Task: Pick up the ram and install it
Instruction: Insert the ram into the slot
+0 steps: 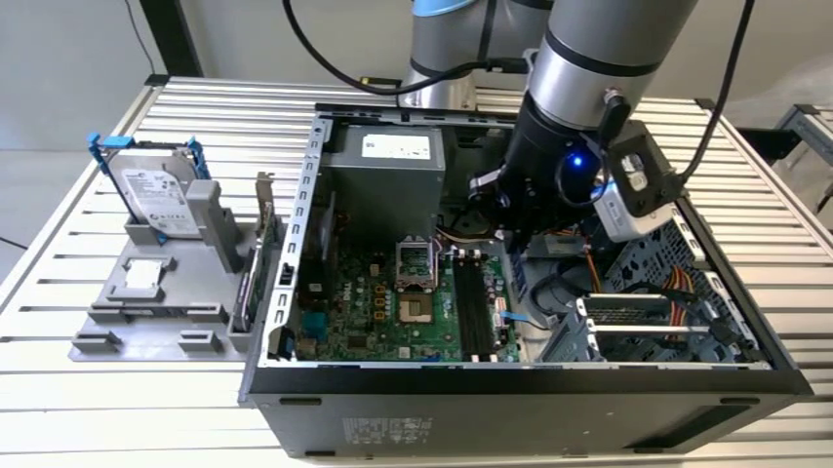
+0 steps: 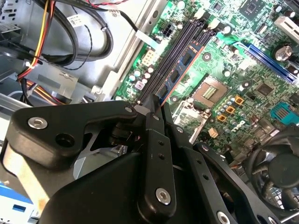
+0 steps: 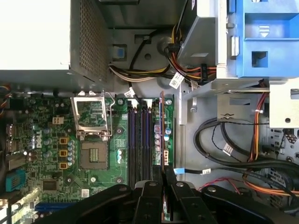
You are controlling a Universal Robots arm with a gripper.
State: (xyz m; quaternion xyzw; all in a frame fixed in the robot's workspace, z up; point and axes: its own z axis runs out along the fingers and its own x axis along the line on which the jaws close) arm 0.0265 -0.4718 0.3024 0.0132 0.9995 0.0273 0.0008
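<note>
Gripper is clamping together on the ram, which is held edgewise in the air near the motherboard's memory slots.

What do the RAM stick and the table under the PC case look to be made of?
The ram: seemingly fibreglass circuit board, dark blue, matte, black chips visible in the second wrist view, held edge-on by the pincer. The table: likely aluminium, judging by its pale, dull-sheened ribbed slats.
</note>
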